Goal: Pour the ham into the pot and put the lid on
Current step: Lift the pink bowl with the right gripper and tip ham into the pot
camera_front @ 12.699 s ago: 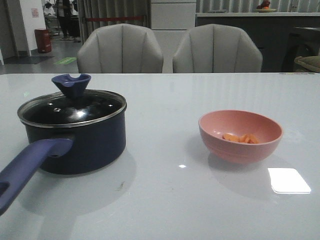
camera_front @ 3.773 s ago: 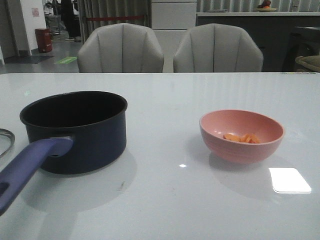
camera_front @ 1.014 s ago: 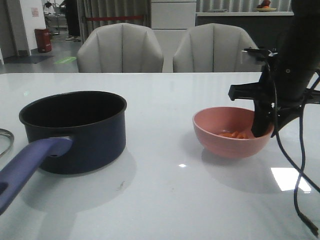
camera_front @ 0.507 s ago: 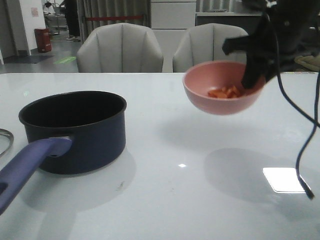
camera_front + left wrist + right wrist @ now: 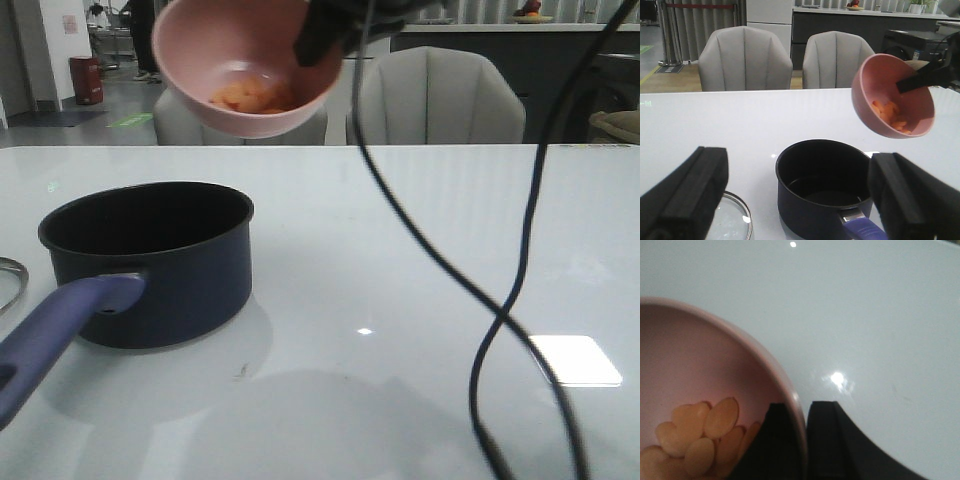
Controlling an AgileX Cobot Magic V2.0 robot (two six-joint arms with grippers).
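The dark navy pot (image 5: 150, 260) stands uncovered at the table's left, its purple-blue handle (image 5: 60, 325) pointing toward me; it also shows in the left wrist view (image 5: 825, 185). My right gripper (image 5: 320, 35) is shut on the rim of the pink bowl (image 5: 245, 60), held high and tilted, to the right of the pot. Orange ham slices (image 5: 250, 95) lie inside the bowl (image 5: 690, 380), and the ham shows close up (image 5: 705, 432) beside the gripper (image 5: 802, 440). My left gripper (image 5: 797, 160) is open and empty, near the pot. The glass lid (image 5: 735, 220) lies flat on the table left of the pot; its knob is hidden.
Two grey chairs (image 5: 430, 95) stand behind the table. The right arm's black cable (image 5: 500, 320) hangs across the right half of the front view. Only the lid's rim (image 5: 8, 280) shows at that view's left edge.
The lid has come off the pot and lies to its left. My right gripper took the bowl from the table's right and carried it up and left, toward the pot, now tilted.
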